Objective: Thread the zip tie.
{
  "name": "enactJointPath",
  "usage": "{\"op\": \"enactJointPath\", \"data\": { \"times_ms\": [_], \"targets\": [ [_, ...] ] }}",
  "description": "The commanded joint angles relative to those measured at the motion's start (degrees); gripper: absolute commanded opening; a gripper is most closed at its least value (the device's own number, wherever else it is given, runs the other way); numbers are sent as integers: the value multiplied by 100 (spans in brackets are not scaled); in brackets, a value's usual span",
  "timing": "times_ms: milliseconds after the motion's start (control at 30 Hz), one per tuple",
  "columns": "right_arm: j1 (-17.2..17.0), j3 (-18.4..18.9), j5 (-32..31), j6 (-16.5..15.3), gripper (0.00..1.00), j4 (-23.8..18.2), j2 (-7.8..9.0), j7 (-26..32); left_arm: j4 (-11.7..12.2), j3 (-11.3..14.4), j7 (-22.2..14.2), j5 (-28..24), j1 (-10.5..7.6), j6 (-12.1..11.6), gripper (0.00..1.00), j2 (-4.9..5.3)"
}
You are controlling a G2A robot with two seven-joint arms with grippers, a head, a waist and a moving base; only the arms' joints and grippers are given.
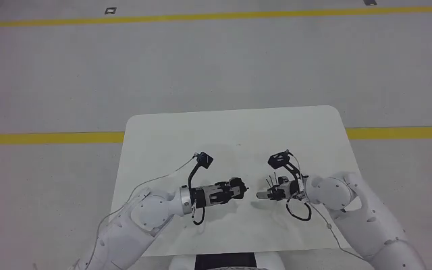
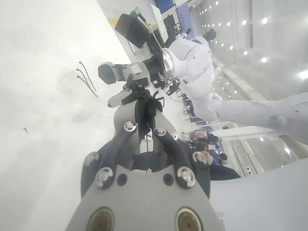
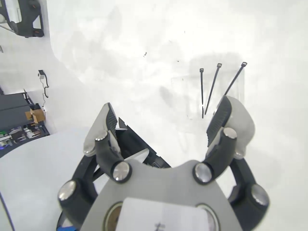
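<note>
Three black zip ties (image 3: 213, 87) lie side by side on the white table (image 1: 229, 135), just beyond the fingertips of my right gripper (image 3: 164, 116), which stands open and empty. From the left wrist view the same ties (image 2: 86, 79) lie just beyond the right gripper (image 2: 107, 88). My left gripper (image 2: 145, 111) faces the right one, tip to tip and a short gap apart. It is shut on a thin black zip tie (image 2: 147, 149) that runs back between its fingers. In the top view the left gripper (image 1: 237, 189) and the right gripper (image 1: 262, 195) meet near the middle of the table, with the ties (image 1: 272, 180) beside the right one.
Small dark specks (image 3: 144, 54) dot the tabletop. The rounded table edge (image 3: 51, 44) curves off to one side in the right wrist view. A yellow floor line (image 1: 61, 138) runs past the table. Bare tabletop stretches behind both grippers.
</note>
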Motion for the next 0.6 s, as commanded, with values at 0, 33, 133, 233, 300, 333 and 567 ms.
{"op": "enactJointPath", "data": {
  "times_ms": [0,33,133,233,300,333,567],
  "targets": [
    [-3,5,5,2,100,0,0,-3,0,0,0,0,0,0,0,0],
    [-3,5,5,2,100,0,0,-3,0,0,0,0,0,0,0,0],
    [-3,5,5,2,100,0,0,-3,0,0,0,0,0,0,0,0],
    [6,-62,-109,-100,100,33,-2,-102,0,0,0,0,0,0,0,0],
    [46,-119,-216,-242,100,72,1,-105,0,0,0,0,0,0,0,0],
    [102,-157,-329,-302,100,78,1,-107,0,0,0,0,0,0,0,0],
    [505,-673,-1014,-709,100,205,-35,135,0,0,0,0,0,0,0,0]
  ]
}}
